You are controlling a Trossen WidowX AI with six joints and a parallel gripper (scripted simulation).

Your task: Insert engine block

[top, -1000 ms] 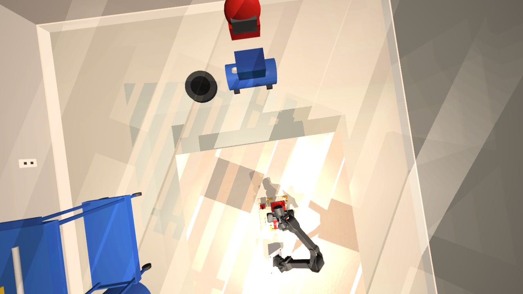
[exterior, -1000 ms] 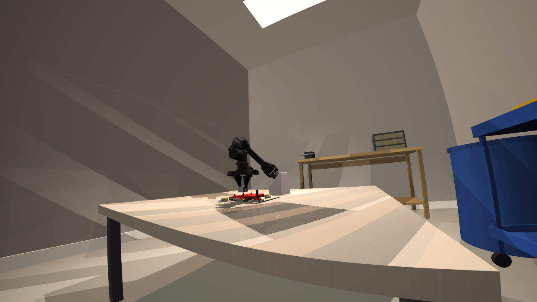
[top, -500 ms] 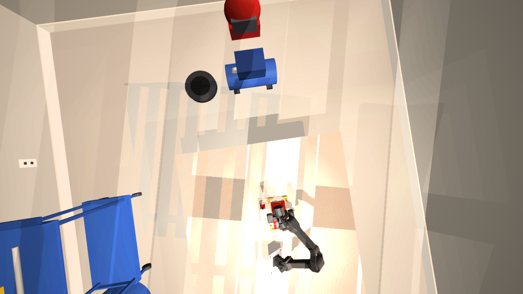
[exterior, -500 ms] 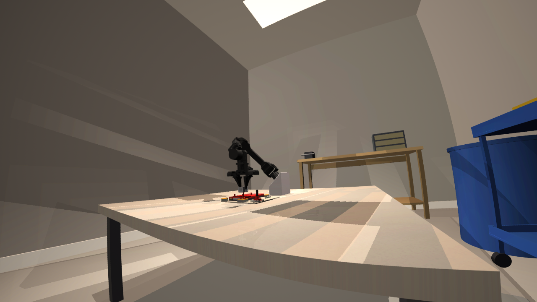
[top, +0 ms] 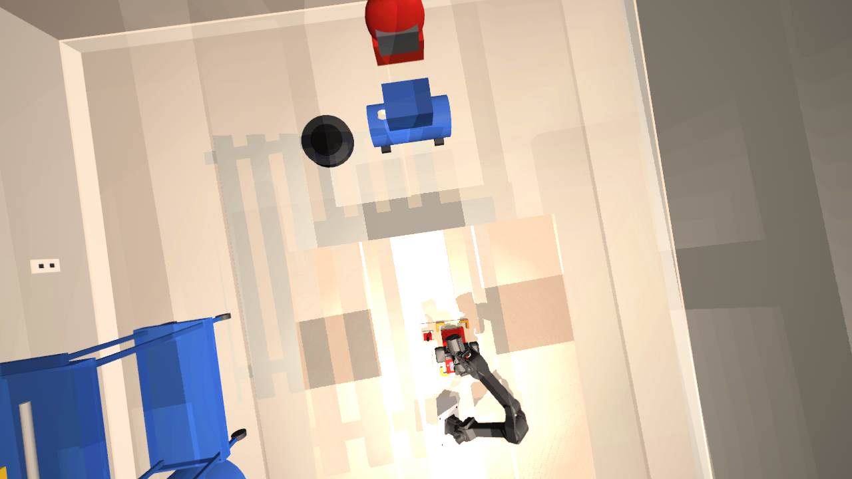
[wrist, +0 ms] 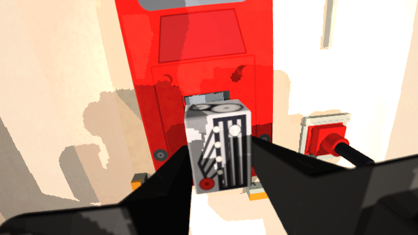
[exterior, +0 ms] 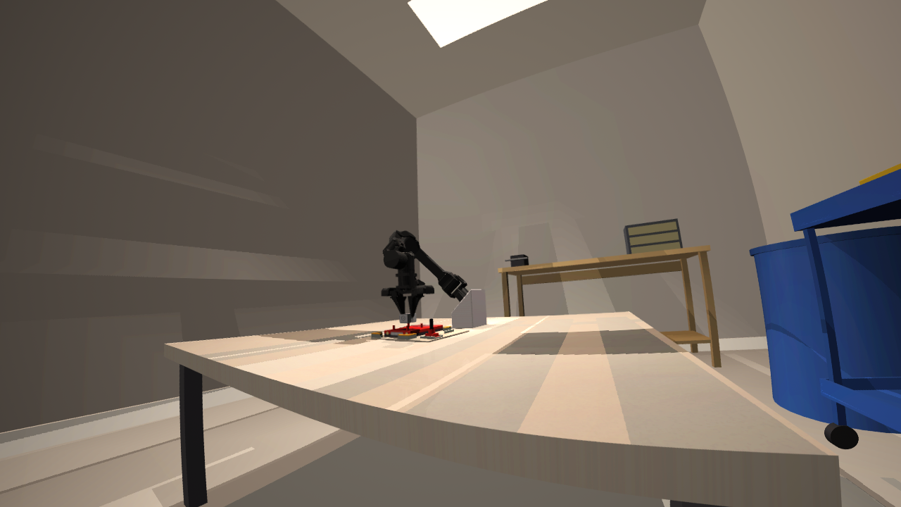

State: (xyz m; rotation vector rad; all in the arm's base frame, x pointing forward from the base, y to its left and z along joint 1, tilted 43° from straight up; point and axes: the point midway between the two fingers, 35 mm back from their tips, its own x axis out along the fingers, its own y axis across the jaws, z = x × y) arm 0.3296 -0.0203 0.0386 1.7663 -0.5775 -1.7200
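The left finger and the right finger of the gripper (top: 445, 368) (exterior: 408, 318) (wrist: 221, 147) are clamped on the engine block (exterior: 407, 319) (wrist: 219, 150) — it is over the red car body (top: 452, 333) (exterior: 434, 327) (wrist: 202, 42), partly hiding the opening (wrist: 207, 98). I think it should be lined up, kept straight, then lowered gently. The wrist view shows the hole's far edge — the outside view hides the hole but shows the block held just above the car body.

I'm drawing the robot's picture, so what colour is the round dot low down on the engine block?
Red. The wrist view shows it best.
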